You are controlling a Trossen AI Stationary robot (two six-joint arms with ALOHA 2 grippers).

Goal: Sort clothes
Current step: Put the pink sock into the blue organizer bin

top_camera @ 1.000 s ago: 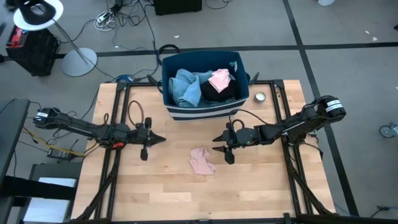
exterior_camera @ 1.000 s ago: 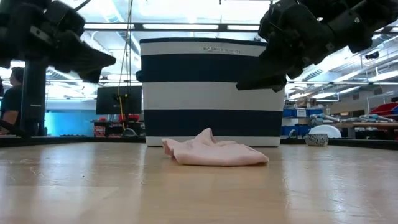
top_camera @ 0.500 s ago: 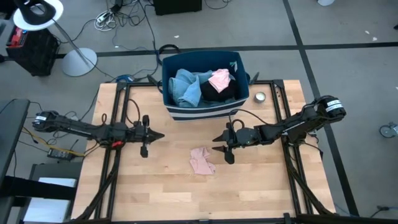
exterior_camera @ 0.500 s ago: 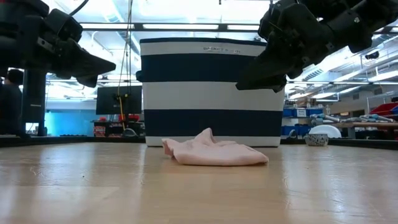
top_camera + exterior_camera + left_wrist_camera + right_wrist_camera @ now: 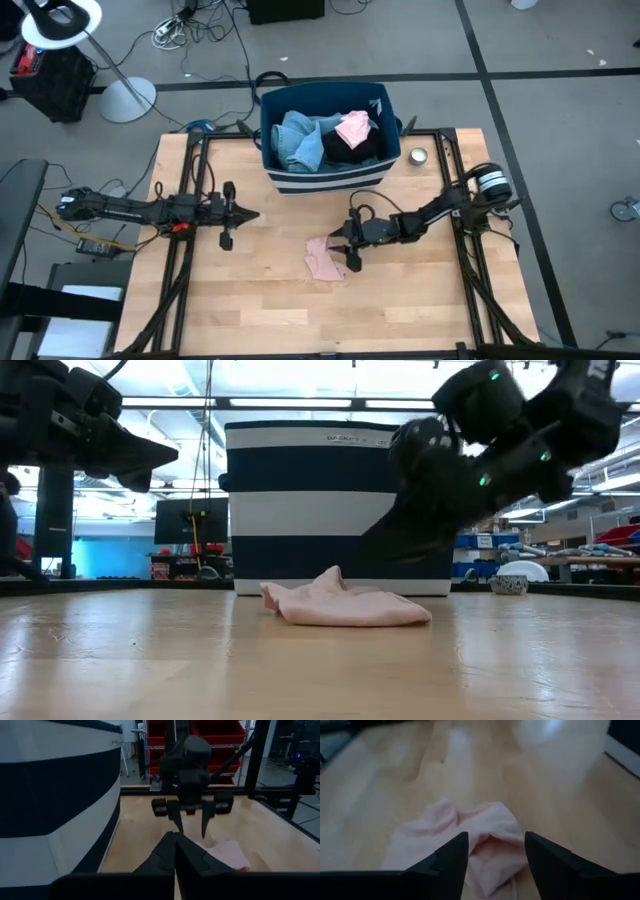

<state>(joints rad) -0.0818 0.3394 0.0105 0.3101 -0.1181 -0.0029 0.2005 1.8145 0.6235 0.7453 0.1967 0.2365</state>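
A small pink garment (image 5: 323, 259) lies crumpled on the wooden table in front of the bin; it also shows in the low view (image 5: 345, 603) and the right wrist view (image 5: 470, 840). My right gripper (image 5: 337, 241) is open, low over the garment's right edge, its fingers on either side of a fold; I cannot tell whether they touch it. My left gripper (image 5: 248, 214) is shut and empty, held above the table's left half. In the navy-white striped bin (image 5: 325, 172) lie light blue denim (image 5: 298, 140), a pink piece (image 5: 354, 128) and a black item (image 5: 352, 150).
The bin stands at the table's far middle edge. A small round tin (image 5: 418, 156) sits at the far right of the table. Black rails (image 5: 190, 190) run along both table sides. A person stands in the room behind, at the low view's left (image 5: 12, 510).
My right gripper has gone down and toward the table's left and near edge, to the pink garment, staying open. My left gripper has drawn back a little toward the table's left edge. The garment lies as before.
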